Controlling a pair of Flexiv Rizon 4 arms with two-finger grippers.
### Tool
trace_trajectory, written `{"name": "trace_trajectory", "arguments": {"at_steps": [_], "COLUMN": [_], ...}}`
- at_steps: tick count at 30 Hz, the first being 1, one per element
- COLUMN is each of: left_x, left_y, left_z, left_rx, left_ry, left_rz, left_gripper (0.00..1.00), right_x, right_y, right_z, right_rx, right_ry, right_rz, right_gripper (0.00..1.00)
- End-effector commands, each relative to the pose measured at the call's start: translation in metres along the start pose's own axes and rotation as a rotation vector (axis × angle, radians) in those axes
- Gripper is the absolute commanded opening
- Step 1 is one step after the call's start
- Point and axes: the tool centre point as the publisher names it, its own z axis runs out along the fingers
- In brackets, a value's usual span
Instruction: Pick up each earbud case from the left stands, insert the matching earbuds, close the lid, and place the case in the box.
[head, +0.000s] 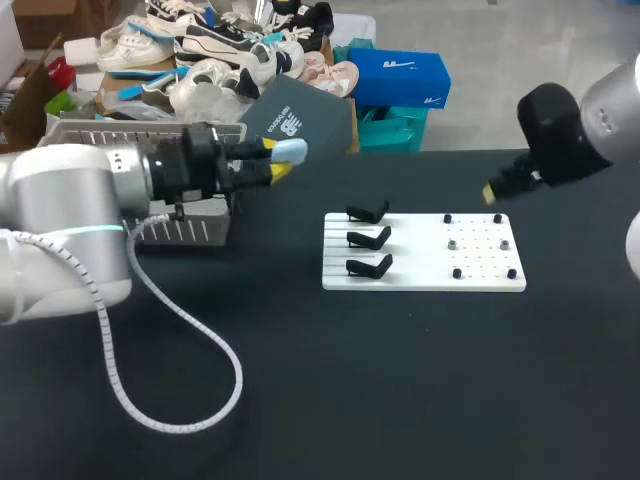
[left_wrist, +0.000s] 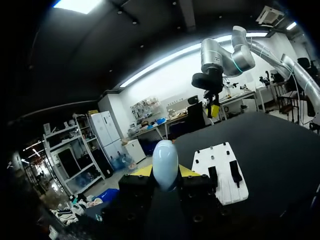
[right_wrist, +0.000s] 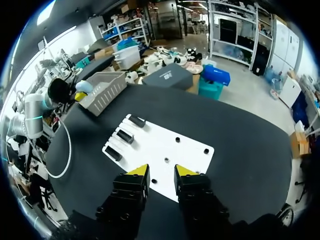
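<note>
A light blue earbud case (head: 293, 151) is held above the table's left side, my left gripper (head: 277, 159) shut on it. In the left wrist view the case (left_wrist: 165, 157) stands upright between the two yellow tips of that gripper (left_wrist: 165, 172). The white board (head: 425, 252) lies mid-table with three bare black stands (head: 369, 239) on its left half. Small dark and grey pieces (head: 476, 243) dot its right half. My right gripper (right_wrist: 160, 171) hovers partly shut over the board's (right_wrist: 165, 152) near edge, nothing between its fingers; in the head view the right gripper (head: 490, 192) hangs behind the board's right end.
A grey slatted basket (head: 195, 228) sits at the table's far left edge, partly hidden behind my left arm; from the right wrist the basket (right_wrist: 106, 88) shows just beside the left gripper. A white cable (head: 170, 330) loops onto the table from the left arm.
</note>
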Motion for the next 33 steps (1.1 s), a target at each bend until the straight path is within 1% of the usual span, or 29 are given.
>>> {"name": "trace_trajectory", "arguments": {"at_steps": [1,3,6,7,8,10,11,12,14,17,20,27,30,33], "left_x": [0.021,0.038,0.061,0.067,0.077,0.086,0.091,0.093,0.104,0.111,0.115,0.109,0.105,0.103], "left_y": [0.030,0.049,0.069,0.073,0.080,0.088,0.093,0.096,0.103,0.106,0.103,0.098,0.095,0.093], "left_z": [-0.018,-0.026,-0.033,-0.035,-0.037,-0.039,-0.041,-0.042,-0.047,-0.051,-0.054,-0.070,-0.078,-0.085], "left_rx": [-0.008,-0.027,-0.052,-0.061,-0.088,-0.113,-0.128,-0.132,-0.154,-0.149,-0.137,-0.124,-0.116,-0.078], "left_ry": [-0.001,0.018,0.048,0.049,0.046,0.047,0.031,0.031,0.036,0.047,0.059,0.094,0.132,0.177], "left_rz": [-0.007,-0.017,-0.022,-0.026,-0.031,-0.048,-0.050,-0.056,-0.067,-0.079,-0.089,-0.091,-0.094,-0.111], "left_gripper": [0.00,0.00,0.00,0.00,0.00,0.00,0.00,0.00,0.00,0.00,0.00,0.00,0.00,0.00], "right_x": [-0.015,-0.019,-0.023,-0.024,-0.026,-0.028,-0.030,-0.031,-0.034,-0.038,-0.042,-0.041,-0.039,-0.035], "right_y": [-0.001,-0.003,-0.004,-0.004,-0.005,-0.006,-0.006,-0.005,-0.006,-0.008,-0.008,-0.015,-0.019,-0.021], "right_z": [0.015,0.019,0.024,0.025,0.027,0.029,0.031,0.031,0.035,0.040,0.044,0.050,0.052,0.051], "right_rx": [0.022,0.031,0.058,0.061,0.070,0.074,0.082,0.091,0.096,0.100,0.103,0.095,0.087,0.082], "right_ry": [0.020,0.023,0.034,0.039,0.053,0.055,0.058,0.061,0.062,0.070,0.076,0.078,0.078,0.077], "right_rz": [0.031,0.051,0.081,0.089,0.110,0.131,0.141,0.145,0.167,0.184,0.187,0.200,0.209,0.214], "right_gripper": [0.29,0.30,0.30,0.31,0.31,0.30,0.30,0.30,0.31,0.31,0.31,0.31,0.30,0.30]}}
